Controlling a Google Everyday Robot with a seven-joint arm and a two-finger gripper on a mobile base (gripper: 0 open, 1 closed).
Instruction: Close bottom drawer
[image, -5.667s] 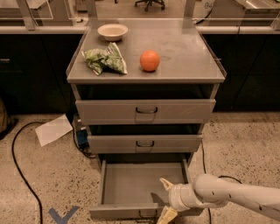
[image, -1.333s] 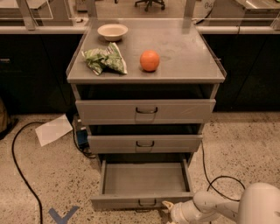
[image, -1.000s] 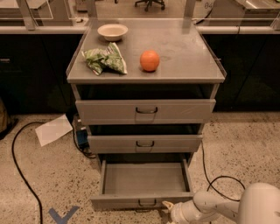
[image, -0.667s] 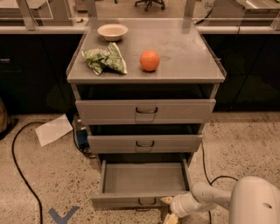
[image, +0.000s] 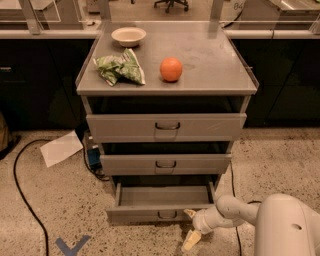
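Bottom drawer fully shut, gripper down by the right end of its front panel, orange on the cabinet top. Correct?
Not shut. The camera view shows the bottom drawer pulled partly out, with its tray visible. The rest holds: the gripper is low by the right end of the front panel, fingers spread, and the orange sits on the cabinet top.

Only one view is given. The cabinet is seen from the front and from above, so its top and all three drawer fronts are shown. The camera is pointed forward and down, quite near the cabinet. The bottom drawer is seen low in the view. The gripper is seen at the right end of that drawer's front, with its fingers spread apart.
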